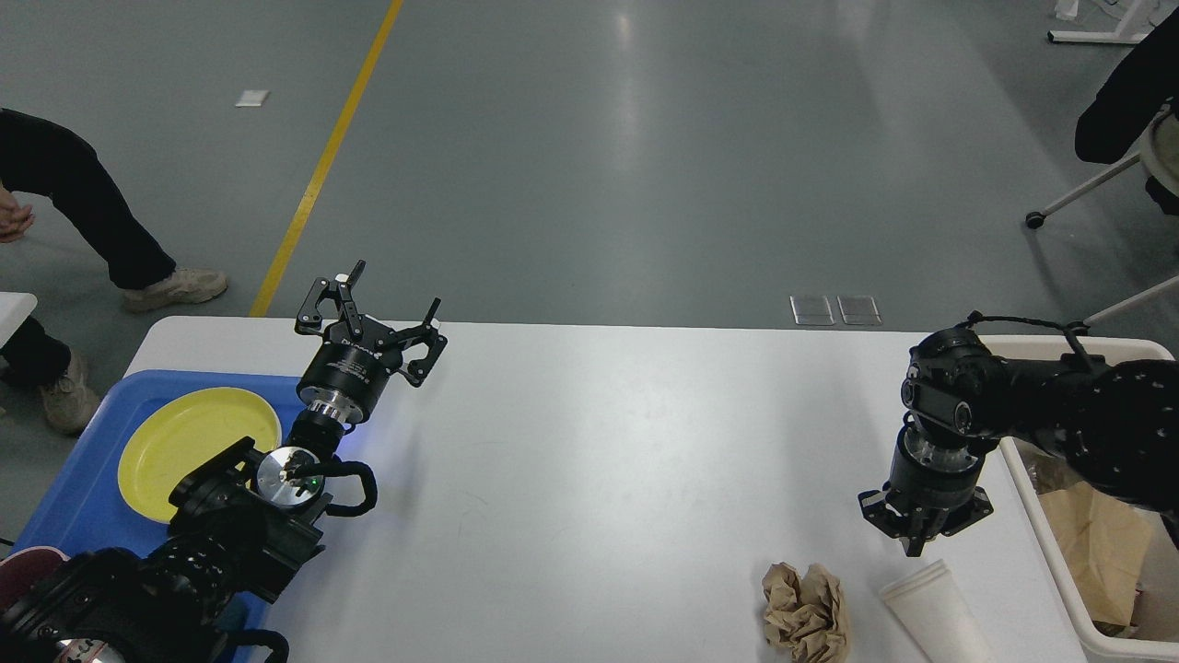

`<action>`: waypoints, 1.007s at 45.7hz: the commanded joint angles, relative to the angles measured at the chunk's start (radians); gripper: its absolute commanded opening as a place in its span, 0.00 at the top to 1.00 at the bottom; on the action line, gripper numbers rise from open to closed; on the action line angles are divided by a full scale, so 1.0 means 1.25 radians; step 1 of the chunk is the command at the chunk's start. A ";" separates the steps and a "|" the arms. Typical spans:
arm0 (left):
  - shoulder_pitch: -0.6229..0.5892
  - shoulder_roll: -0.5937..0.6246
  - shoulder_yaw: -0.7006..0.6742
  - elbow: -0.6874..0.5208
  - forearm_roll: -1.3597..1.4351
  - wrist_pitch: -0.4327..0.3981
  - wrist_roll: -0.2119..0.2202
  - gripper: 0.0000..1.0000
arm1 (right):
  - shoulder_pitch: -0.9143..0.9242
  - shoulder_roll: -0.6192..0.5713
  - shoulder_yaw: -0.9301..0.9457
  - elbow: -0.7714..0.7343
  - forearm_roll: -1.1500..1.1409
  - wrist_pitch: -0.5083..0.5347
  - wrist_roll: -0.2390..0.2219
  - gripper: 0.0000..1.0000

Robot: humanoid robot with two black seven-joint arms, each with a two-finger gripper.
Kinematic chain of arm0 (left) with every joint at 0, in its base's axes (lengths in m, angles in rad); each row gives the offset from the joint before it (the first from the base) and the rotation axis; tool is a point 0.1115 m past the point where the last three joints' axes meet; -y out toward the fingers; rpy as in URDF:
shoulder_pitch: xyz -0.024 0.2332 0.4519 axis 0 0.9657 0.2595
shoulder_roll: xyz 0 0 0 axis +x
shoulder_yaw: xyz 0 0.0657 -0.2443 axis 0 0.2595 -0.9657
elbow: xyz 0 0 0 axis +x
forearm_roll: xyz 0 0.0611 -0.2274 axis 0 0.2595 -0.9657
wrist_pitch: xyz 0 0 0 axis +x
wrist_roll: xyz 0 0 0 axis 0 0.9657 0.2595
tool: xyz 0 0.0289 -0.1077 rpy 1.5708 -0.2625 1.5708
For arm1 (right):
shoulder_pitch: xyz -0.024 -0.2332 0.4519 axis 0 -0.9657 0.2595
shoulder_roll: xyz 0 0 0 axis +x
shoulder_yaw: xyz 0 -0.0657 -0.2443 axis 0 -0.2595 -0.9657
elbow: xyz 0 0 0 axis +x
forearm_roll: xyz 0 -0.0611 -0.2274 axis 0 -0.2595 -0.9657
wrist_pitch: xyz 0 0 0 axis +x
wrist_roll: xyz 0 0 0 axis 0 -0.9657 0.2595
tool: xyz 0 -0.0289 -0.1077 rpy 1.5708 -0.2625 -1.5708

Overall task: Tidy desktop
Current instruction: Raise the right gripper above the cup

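Right now I am working the rubbish step: my right gripper [924, 537] is hovering just above the rim of the white paper cup [932, 612] lying on the desktop [608, 460], fingers seen end-on, so I cannot tell their spread. Beside the cup is lying crumpled brown paper [806, 612]. Next I should be seating the fingers around the cup, then carrying it to the beige bin [1041, 516]. My left gripper [382, 308] is idling with jaws apart, empty.

White desktop [599, 460], crumpled brown paper [806, 612], white cup [935, 612] lying below right hand [921, 543]
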State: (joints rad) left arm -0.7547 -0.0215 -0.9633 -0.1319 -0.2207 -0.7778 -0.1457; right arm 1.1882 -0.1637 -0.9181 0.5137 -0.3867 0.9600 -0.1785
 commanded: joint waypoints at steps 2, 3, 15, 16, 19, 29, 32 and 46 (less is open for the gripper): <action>0.000 0.000 0.000 0.000 0.000 0.000 0.000 0.03 | 0.067 -0.006 0.020 0.000 0.000 0.000 0.002 0.43; 0.000 0.000 0.000 0.000 0.001 0.000 0.000 0.03 | 0.081 -0.006 0.029 0.000 0.001 0.000 0.002 0.32; 0.000 0.000 0.000 0.000 0.000 0.000 0.000 0.03 | 0.269 -0.118 0.072 0.125 0.001 0.000 0.002 0.00; 0.000 0.000 0.000 0.000 0.001 0.000 0.000 0.03 | 0.284 -0.127 0.067 0.142 0.000 0.000 0.002 0.00; 0.000 0.000 0.000 0.000 0.000 0.000 0.000 0.03 | 0.324 -0.149 0.049 0.185 0.000 0.000 0.000 0.00; 0.000 0.000 0.000 0.000 0.000 0.000 0.000 0.03 | 0.381 -0.168 -0.050 0.230 -0.001 0.000 -0.001 0.00; 0.000 0.000 0.000 0.000 0.001 0.000 0.000 0.03 | 0.370 -0.171 -0.061 0.230 -0.001 0.000 0.000 0.00; 0.000 0.000 0.000 0.000 0.000 0.000 0.000 0.03 | 0.246 -0.164 -0.061 0.228 0.000 0.000 -0.001 0.00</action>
State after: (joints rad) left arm -0.7547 -0.0215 -0.9633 -0.1319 -0.2209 -0.7778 -0.1457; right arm 1.5540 -0.3799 -0.9922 0.8013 -0.3866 0.9600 -0.1780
